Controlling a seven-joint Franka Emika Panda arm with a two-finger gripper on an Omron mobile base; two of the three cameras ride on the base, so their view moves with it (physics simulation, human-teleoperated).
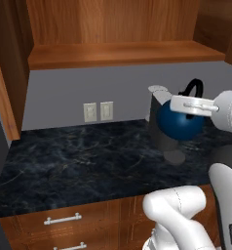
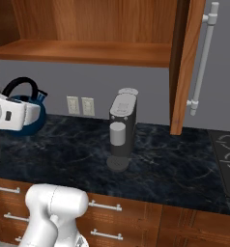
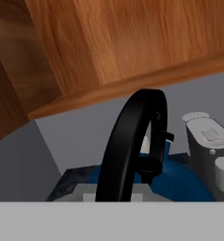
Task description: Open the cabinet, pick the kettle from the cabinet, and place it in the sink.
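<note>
In the left base view the gripper holds the kettle in the air above the black marble counter, its fingers pinched on the kettle's black arched handle. The kettle hangs in front of the grey coffee machine, hiding part of it. The cabinet stands open above the counter, its shelf bare. Two wall outlets sit on the grey wall, to the left of the coffee machine.

In the right base view the kettle hangs to the left of the coffee machine, clear of the counter. The white hand covers its near side. The open cabinet door, with a long silver bar handle, is to the right of the coffee machine.

In the hand view the handle arches up close to the camera, with the blue body below it. The coffee machine stands just to the right of the kettle, and the cabinet's wooden inside is above.
</note>
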